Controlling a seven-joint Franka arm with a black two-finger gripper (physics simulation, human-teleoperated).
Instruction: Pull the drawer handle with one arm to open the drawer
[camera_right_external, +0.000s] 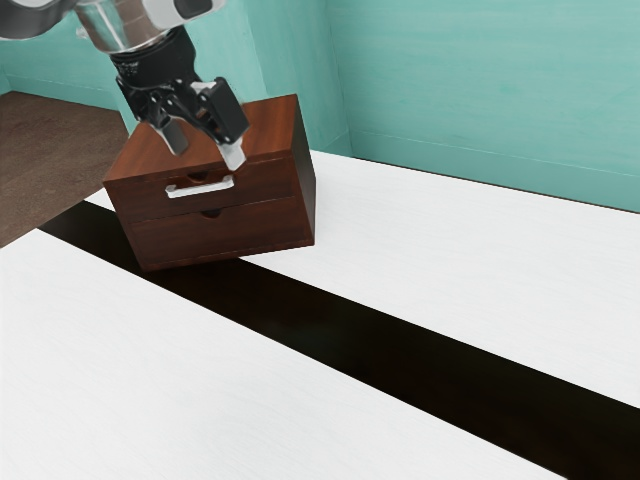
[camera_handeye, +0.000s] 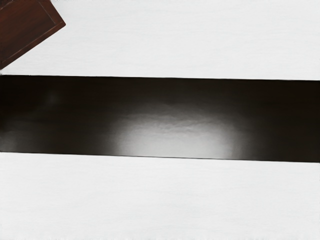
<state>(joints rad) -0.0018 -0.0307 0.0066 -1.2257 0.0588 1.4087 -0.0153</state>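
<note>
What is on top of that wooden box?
Nothing lies on the visible top of the box. The tool hangs open over its front edge, just above the handle. The patch of top behind the tool is hidden.

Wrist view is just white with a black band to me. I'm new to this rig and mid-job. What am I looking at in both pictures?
The machine is a single robot arm ending in two black jaws. The exterior view is shot from a camera beside the arm. The wrist view comes from a camera on its hand, looking down at the table.

On the white table with its black stripe stands a brown wooden drawer box. Its upper drawer has a silver handle.

The jaws hang open just above that handle and hold nothing.

In the wrist view, the brown corner is the box and the dark band is the stripe.
</note>
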